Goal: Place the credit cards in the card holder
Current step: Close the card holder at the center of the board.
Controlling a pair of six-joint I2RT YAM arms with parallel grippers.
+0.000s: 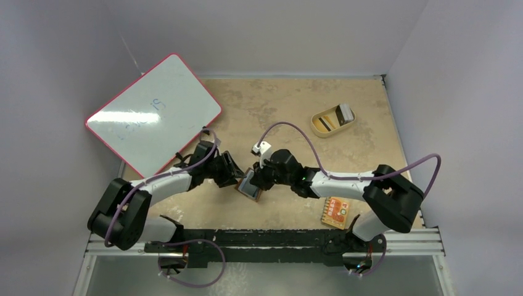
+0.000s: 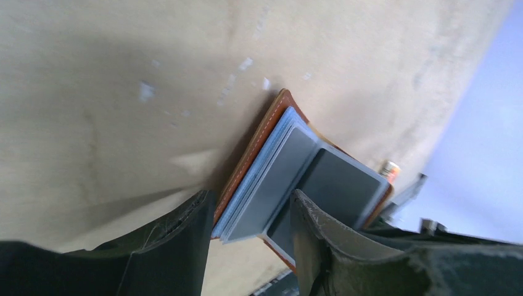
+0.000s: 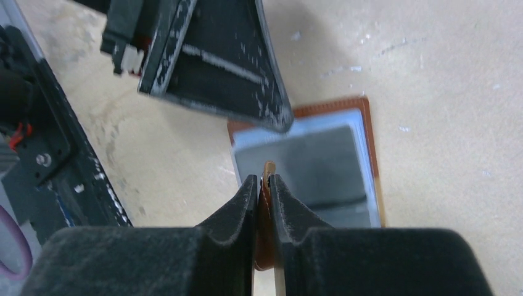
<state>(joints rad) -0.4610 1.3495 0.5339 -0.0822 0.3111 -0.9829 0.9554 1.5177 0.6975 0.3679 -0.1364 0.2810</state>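
The card holder (image 1: 250,186), a brown leather wallet, lies open on the table between both arms, with bluish-grey pockets showing (image 2: 271,179). My right gripper (image 3: 263,179) is shut on its brown edge, with the open pockets (image 3: 321,160) just beyond; in the top view it (image 1: 259,179) is at the wallet's right side. My left gripper (image 2: 250,200) is open, its fingers either side of the wallet's stack of pockets. A black credit card (image 1: 324,124) lies in the tan dish (image 1: 319,116) at the far right, away from both grippers.
A pink-rimmed whiteboard (image 1: 154,114) leans at the far left. An orange-red patterned notebook (image 1: 336,211) lies near the right arm's base. A pale object (image 1: 345,113) also sits in the dish. White walls close in the table at the back and on both sides.
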